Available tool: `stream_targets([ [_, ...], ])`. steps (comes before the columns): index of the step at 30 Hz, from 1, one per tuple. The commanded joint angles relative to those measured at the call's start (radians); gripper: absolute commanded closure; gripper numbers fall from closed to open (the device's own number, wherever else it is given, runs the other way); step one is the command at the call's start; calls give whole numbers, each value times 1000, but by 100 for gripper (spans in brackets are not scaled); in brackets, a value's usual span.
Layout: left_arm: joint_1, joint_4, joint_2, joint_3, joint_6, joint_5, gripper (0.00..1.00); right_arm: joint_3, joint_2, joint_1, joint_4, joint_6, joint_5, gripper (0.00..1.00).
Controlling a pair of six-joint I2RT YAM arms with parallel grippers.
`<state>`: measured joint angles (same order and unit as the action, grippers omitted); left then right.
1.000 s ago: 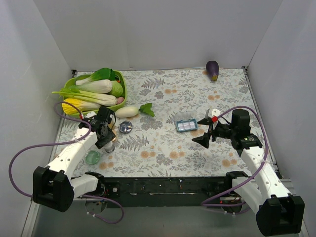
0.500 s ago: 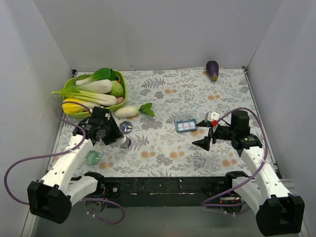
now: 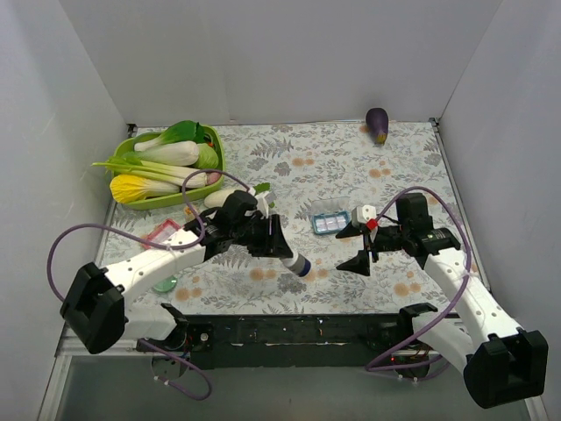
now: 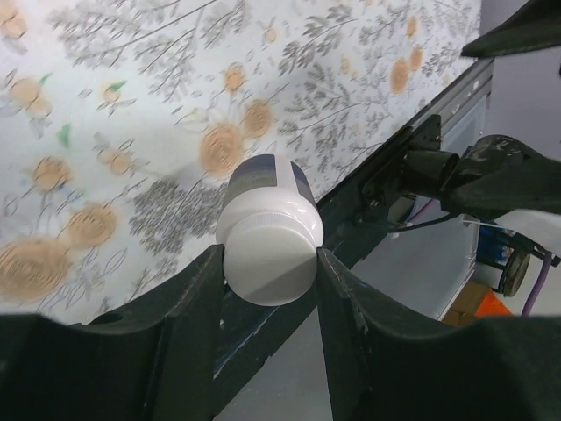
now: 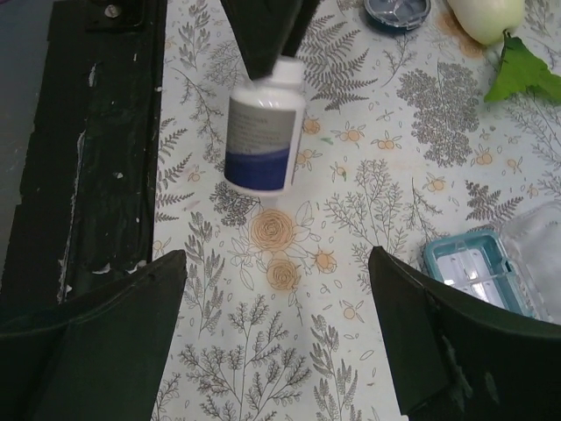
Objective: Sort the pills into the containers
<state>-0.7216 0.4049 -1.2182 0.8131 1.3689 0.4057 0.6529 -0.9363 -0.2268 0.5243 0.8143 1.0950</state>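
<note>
White bottle (image 3: 293,259) handover step: clamping its cap in left tool (image 3: 282,250), holding it above surface (image 3: 333,158) before gaping right tool (image 3: 353,248); next, likely gripping body, uncapping.

The top view looks down from above and behind the arm bases, far enough to take in the whole bench (image 3: 351,167). The left wrist view sits close, looking along the left gripper (image 4: 269,259) past a white bottle (image 4: 267,230) toward the bench's front edge. The right wrist view looks down through the right gripper (image 5: 276,254) at the bench. All three share that bottle.
</note>
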Motion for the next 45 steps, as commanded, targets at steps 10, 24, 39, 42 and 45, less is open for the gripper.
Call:
stream_targets([
  [10, -93, -389, -144, 135, 93, 22, 100, 155, -2, -129, -39, -107, -170, 7],
  [24, -105, -523, -129, 106, 197, 32, 100, 122, -61, -232, -190, -225, -330, 16],
  [39, -99, -538, 56, 51, 39, 2, 25, 172, -62, -223, -50, -142, -55, 99],
  [42, -99, -557, 144, -17, -129, 71, 9, 168, -47, -220, -7, -103, 29, 99],
  [45, -99, -604, 258, -133, -373, 209, 2, 166, -27, -220, 51, -3, 112, 99],
])
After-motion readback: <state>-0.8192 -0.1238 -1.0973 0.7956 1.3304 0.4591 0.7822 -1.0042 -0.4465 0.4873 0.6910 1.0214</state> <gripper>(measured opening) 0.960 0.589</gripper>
